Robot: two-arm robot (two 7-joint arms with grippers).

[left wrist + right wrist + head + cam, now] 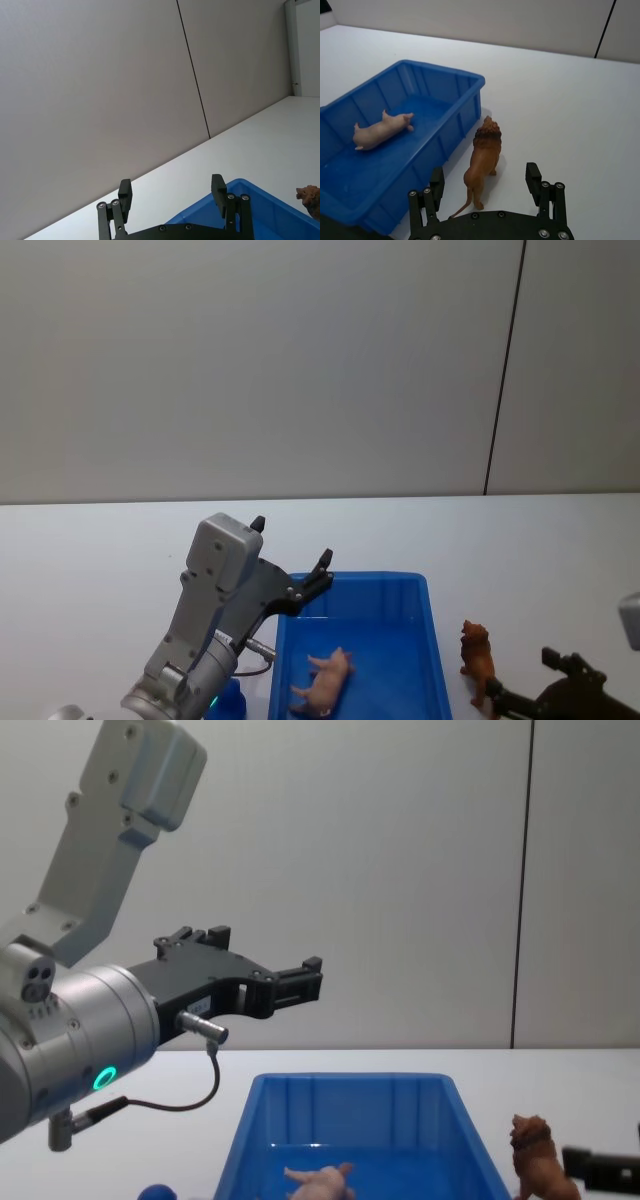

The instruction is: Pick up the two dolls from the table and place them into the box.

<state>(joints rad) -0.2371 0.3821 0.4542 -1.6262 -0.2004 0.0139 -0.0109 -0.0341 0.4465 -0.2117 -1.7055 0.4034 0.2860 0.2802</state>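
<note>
Now the right gripper, jaws released, should straddle the lion mid-body; the left gripper hangs released near the box.

Sm blue ball, grey wall

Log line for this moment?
pig in box | lion on table | left end effector open, raised | right end effector open at lion

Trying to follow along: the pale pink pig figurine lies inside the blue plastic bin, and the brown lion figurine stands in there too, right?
No. The pale pink pig figurine lies inside the blue plastic bin, but the brown lion figurine stands outside it, on the white tabletop beside its wall, as the right wrist view shows.
</note>
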